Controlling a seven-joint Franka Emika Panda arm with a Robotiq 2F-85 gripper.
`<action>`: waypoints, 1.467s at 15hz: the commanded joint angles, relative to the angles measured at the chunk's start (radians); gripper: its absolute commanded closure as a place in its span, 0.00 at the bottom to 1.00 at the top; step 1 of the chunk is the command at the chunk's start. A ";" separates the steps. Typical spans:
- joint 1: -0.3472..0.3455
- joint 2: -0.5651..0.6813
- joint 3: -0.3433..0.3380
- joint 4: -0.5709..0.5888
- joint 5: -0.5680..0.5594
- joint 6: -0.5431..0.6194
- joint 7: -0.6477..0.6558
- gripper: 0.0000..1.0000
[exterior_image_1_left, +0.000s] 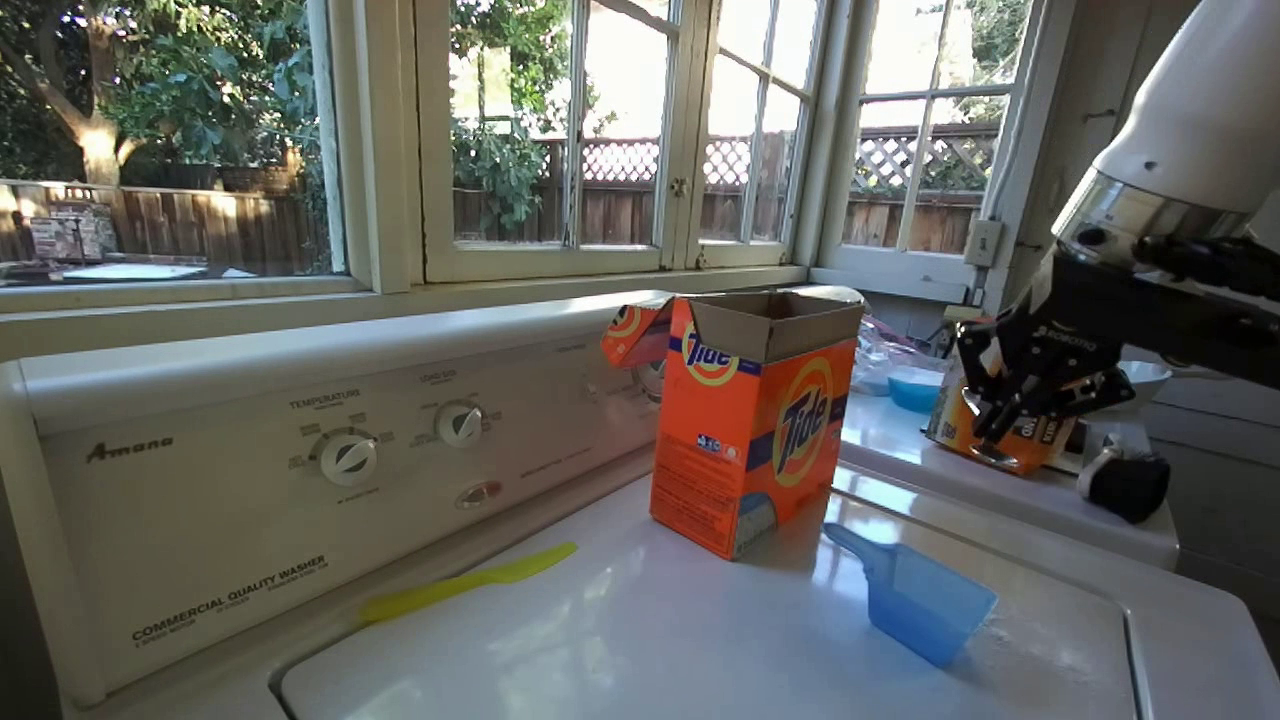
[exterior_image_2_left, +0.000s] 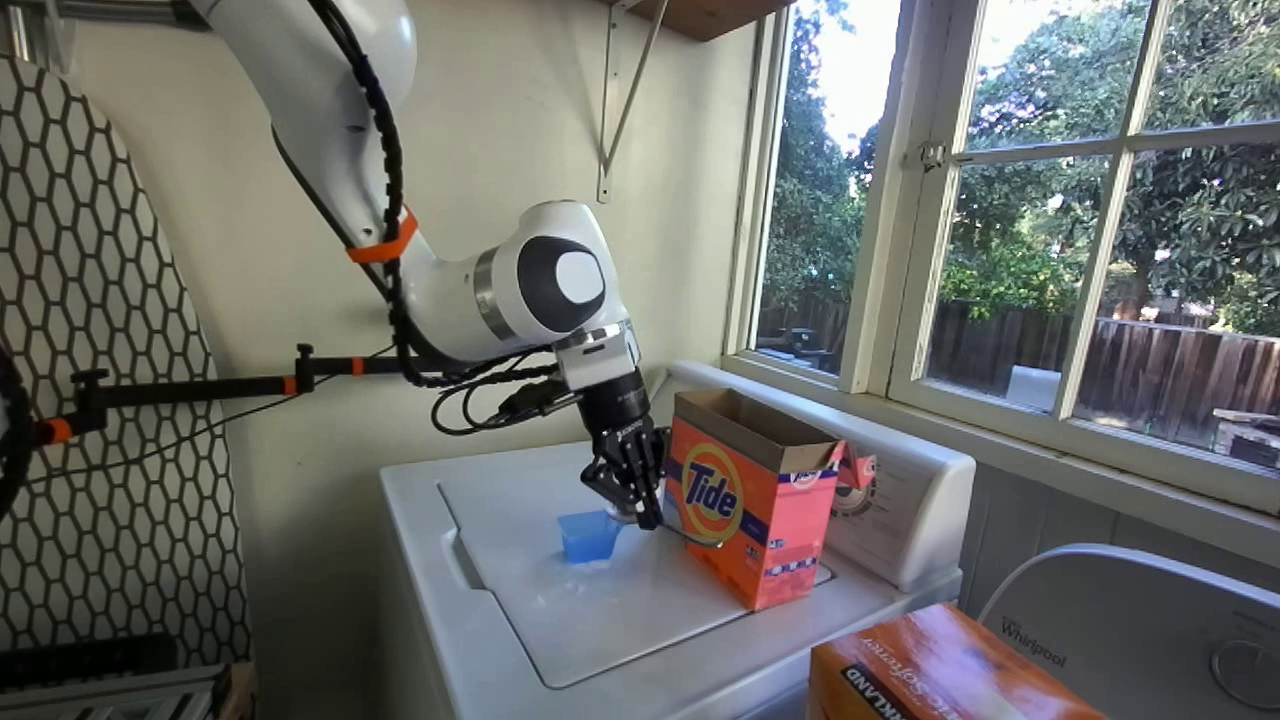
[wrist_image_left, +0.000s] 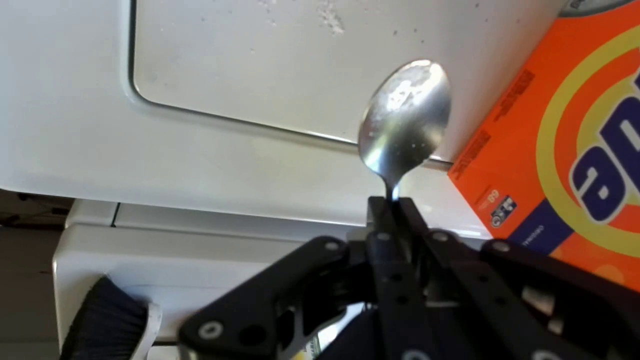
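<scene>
Presently 1 orange cardboard box (exterior_image_1_left: 700, 470), 1 blue plastic scoop (exterior_image_1_left: 925, 605) and 1 slim lime-yellow utensil (exterior_image_1_left: 470, 584) are resting on the white washer (exterior_image_1_left: 600, 625), while the black pincer (wrist_image_left: 392, 205), pressed nearly together, is pinching 1 shiny metal spoon (wrist_image_left: 406, 114) near the box.

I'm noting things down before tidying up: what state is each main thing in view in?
Black jointed gripper: shut on a silver metal spoon
Spoon: held by its handle; powder or glare in bowl, unclear
Rectangular white washer lid: closed, sprinkled with white powder
Tall orange cardboard Tide box: upright, top open
Translucent blue plastic scoop: resting on the lid, contents unclear
Long yellow plastic utensil: lying flat
Black-bristled brush: resting, not held
</scene>
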 joint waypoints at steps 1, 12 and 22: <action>-0.014 0.007 -0.012 -0.062 0.000 0.089 0.020 0.98; -0.021 0.187 -0.036 -0.026 -0.026 0.211 0.074 0.98; -0.006 0.309 -0.041 0.051 -0.031 0.206 0.120 0.98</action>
